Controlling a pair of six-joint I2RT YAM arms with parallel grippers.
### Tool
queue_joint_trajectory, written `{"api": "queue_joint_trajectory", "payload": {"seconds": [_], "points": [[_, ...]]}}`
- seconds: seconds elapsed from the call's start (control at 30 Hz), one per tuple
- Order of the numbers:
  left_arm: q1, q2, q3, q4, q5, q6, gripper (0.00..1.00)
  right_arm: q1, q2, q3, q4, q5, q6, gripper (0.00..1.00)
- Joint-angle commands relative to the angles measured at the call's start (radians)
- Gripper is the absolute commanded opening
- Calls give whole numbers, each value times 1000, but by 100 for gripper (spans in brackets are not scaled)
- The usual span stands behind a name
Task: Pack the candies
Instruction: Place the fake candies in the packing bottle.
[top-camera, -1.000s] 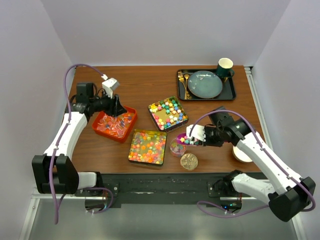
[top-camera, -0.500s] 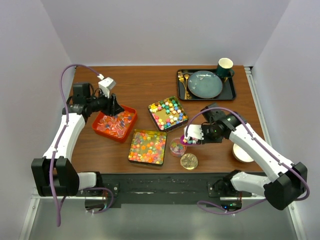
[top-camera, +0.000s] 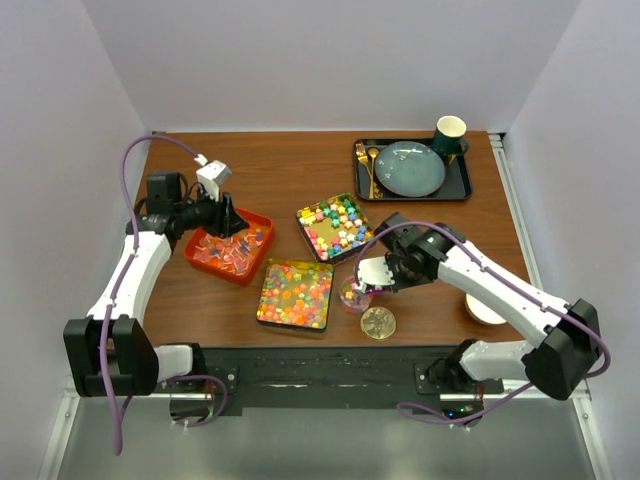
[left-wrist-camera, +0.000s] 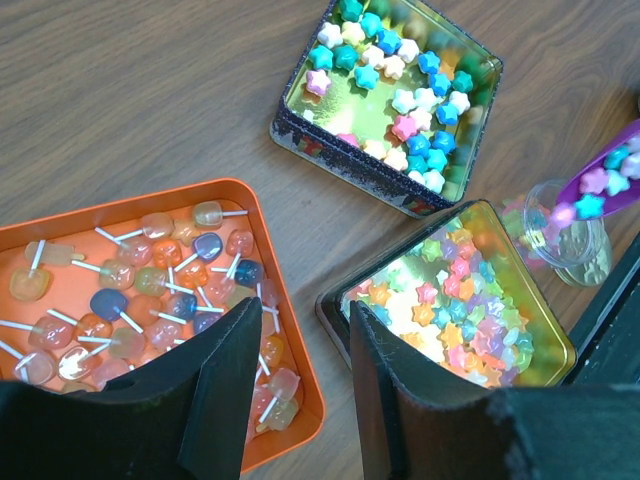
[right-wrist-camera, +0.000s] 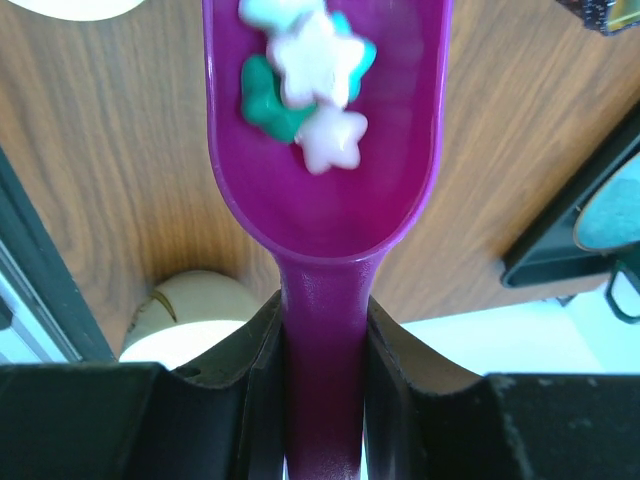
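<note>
Pastel star candies (top-camera: 338, 225) fill a gold tin (left-wrist-camera: 340, 168) mid-table. A second tin (top-camera: 262, 291) nearer me holds brighter candies (left-wrist-camera: 455, 300). My right gripper (top-camera: 385, 272) (right-wrist-camera: 322, 310) is shut on the handle of a purple scoop (right-wrist-camera: 325, 170). The scoop carries a few star candies (right-wrist-camera: 310, 80), and its tip is over a small clear jar (top-camera: 353, 296) (left-wrist-camera: 565, 235). The jar's round lid (top-camera: 378, 322) lies beside it. My left gripper (top-camera: 230, 220) (left-wrist-camera: 305, 330) hangs open and empty over the right edge of an orange tray (top-camera: 200, 262) of lollipops.
A black tray (top-camera: 462, 185) at the back right holds a teal plate (top-camera: 409, 168), gold cutlery and a green cup (top-camera: 450, 130). A white bowl (top-camera: 483, 308) sits under my right forearm near the front right edge.
My right arm has shifted slightly and turned, keeping the loaded scoop over the clear jar. The left gripper has hardly moved over the orange tray.
</note>
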Motion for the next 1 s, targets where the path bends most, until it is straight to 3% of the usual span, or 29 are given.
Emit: {"api": "queue_joint_trajectory", "payload": {"seconds": [0.0, 0.57, 0.83, 0.97], "points": [[8, -32, -7, 48, 31, -25, 46, 31, 11, 67, -39, 97, 34, 0], [7, -14, -40, 113, 7, -93, 47, 93, -13, 122, -143, 202, 52, 0], [-122, 83, -36, 64, -97, 2, 48, 67, -49, 240, -140, 124, 259, 0], [-176, 195, 18, 47, -194, 10, 47, 18, -50, 226, -91, 131, 256, 0]]}}
